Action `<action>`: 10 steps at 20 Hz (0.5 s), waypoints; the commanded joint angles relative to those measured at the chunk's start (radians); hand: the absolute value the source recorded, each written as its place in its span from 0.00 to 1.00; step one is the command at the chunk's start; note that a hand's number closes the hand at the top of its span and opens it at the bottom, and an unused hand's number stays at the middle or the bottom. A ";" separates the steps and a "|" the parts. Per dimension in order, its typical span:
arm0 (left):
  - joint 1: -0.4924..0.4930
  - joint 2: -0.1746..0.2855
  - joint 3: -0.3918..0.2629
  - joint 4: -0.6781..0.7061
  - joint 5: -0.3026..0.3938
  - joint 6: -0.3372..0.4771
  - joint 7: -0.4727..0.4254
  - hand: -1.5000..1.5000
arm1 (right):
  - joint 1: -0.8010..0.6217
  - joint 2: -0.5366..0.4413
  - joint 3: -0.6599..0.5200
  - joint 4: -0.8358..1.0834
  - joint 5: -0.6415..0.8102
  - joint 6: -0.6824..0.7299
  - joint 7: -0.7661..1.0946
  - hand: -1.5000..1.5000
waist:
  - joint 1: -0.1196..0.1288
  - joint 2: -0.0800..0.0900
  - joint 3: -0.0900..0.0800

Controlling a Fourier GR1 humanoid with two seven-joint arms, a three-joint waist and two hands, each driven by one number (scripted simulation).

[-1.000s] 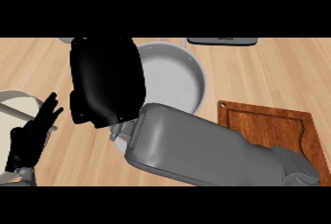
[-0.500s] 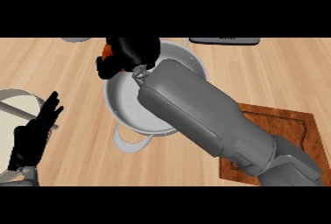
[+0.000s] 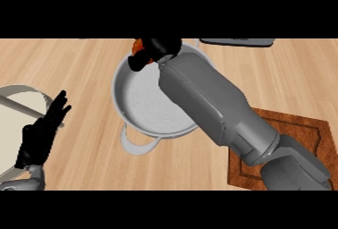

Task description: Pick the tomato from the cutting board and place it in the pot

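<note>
My right hand (image 3: 157,50) reaches over the far rim of the grey pot (image 3: 146,127), its fingers curled round the tomato (image 3: 138,45), of which only an orange-red sliver shows at the hand's left edge. The pot's pale inside (image 3: 148,100) holds nothing that I can see. My right forearm (image 3: 211,103) crosses the pot's right half and hides part of the brown cutting board (image 3: 300,129) at the right, which carries nothing visible. My left hand (image 3: 41,134) rests open at the left edge, fingers up.
A pale round plate (image 3: 16,116) lies at the left, partly behind the left hand. A dark flat object (image 3: 238,41) sits at the far edge, right of the pot. A pot handle (image 3: 138,145) juts toward me. Wooden counter surrounds everything.
My right arm has swung from low over the pot's left side to stretch over its far rim, carrying the tomato; the pot's inside is now uncovered. The left hand has stayed still.
</note>
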 commanded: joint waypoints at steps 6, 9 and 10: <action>-0.024 0.018 0.016 0.016 0.000 -0.011 -0.008 0.50 | -0.009 0.000 -0.096 0.125 -0.194 -0.029 -0.200 0.00 | 0.026 0.009 0.000; -0.039 0.020 0.011 -0.014 -0.016 0.005 0.025 0.50 | -0.006 0.000 -0.108 0.157 -0.222 -0.057 -0.263 0.00 | 0.026 0.008 0.001; -0.053 0.014 0.002 0.016 -0.012 -0.006 0.035 0.50 | -0.019 0.000 -0.068 0.123 -0.234 -0.092 -0.222 0.00 | 0.036 0.007 0.000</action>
